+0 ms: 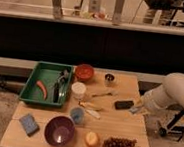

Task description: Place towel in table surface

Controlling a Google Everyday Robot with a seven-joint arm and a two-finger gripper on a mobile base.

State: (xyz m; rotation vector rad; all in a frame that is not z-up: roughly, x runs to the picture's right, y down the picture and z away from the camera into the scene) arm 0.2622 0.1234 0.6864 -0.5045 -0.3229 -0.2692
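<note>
The gripper is raised over the right edge of the table surface, on the end of a white arm that reaches in from the right. Its fingers are closed together. I cannot tell whether anything is pinched between them.

The towel, small and pale blue-grey, is outside every container. Just beside the gripper on the picture's left lies a dark flat block.

Farthest from the gripper, at the table's far left corner, is a green tray. It holds an orange carrot-like piece and some dark utensils along its right wall.

A red bowl stands just beside the tray, toward the gripper. A small metal cup stands between that bowl and the gripper, farther back. A white cup stands well to the picture's left of the towel, and what it holds cannot be made out.

A purple bowl stands near the front edge, with a blue sponge block beside it. An orange fruit and a bunch of dark grapes lie loose on the wood in front of the gripper.
</note>
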